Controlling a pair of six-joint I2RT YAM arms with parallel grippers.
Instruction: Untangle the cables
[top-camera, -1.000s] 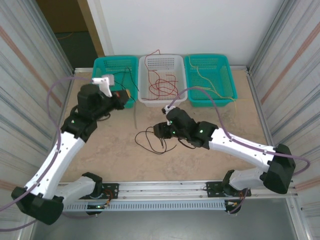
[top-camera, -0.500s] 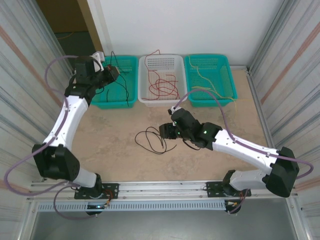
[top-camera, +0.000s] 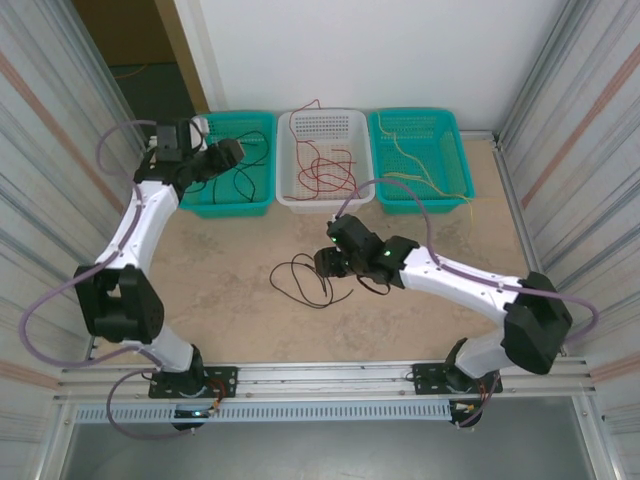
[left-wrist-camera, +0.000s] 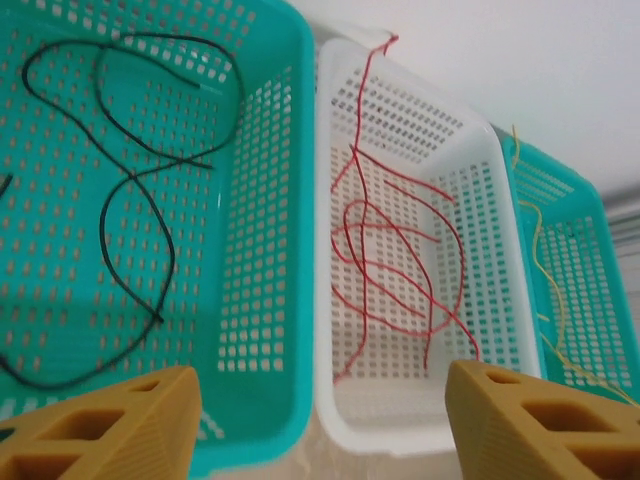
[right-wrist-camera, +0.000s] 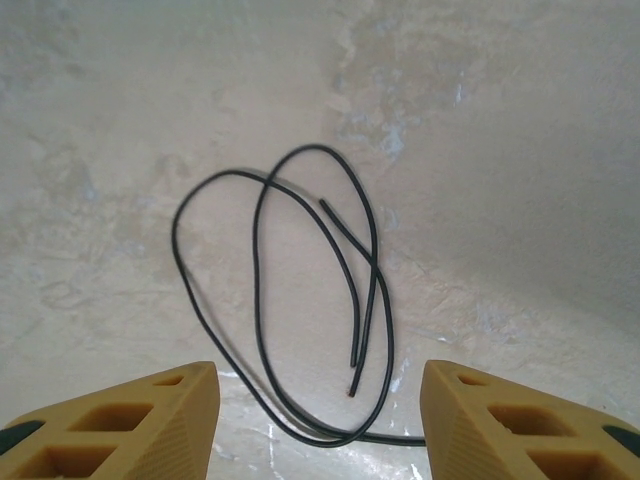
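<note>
The left gripper (top-camera: 232, 150) (left-wrist-camera: 322, 372) is hanging to the left of the white perforated plastic basket (top-camera: 284, 170) (left-wrist-camera: 322, 250), over the teal perforated plastic basket (top-camera: 230, 207) (left-wrist-camera: 270, 200) that is touching the white one's left wall. Its mustard-yellow fingers (left-wrist-camera: 100, 425) are standing wide apart with nothing between them. A thin black cable (top-camera: 243, 175) (left-wrist-camera: 135, 180) is lying in loose curves on the floor of that teal basket.

Inside the white basket itself, several thin red cables (top-camera: 322, 170) (left-wrist-camera: 390, 250) are lying looped over one another, and one red strand is trailing up over the far rim.

On the beige marbled tabletop (top-camera: 220, 290) (right-wrist-camera: 500, 150), in front of the white basket and well apart from it, another thin black cable (top-camera: 300, 280) (right-wrist-camera: 257, 245) is lying in overlapping loops, with one free end running out to the right of the loops. The right gripper (top-camera: 325, 262) (right-wrist-camera: 320, 370) is hovering in front of the white basket too, just to the right of this loose cable. Its fingers are spread and gripping nothing, and the wrist view is showing the cable lying flat on the table beyond them.

A second teal perforated basket (top-camera: 455, 150) (left-wrist-camera: 590, 250) is sitting against the white basket's right wall. Thin pale yellow cables (top-camera: 425, 170) (left-wrist-camera: 548, 280) are lying in it, one of them draping over its near rim.
</note>
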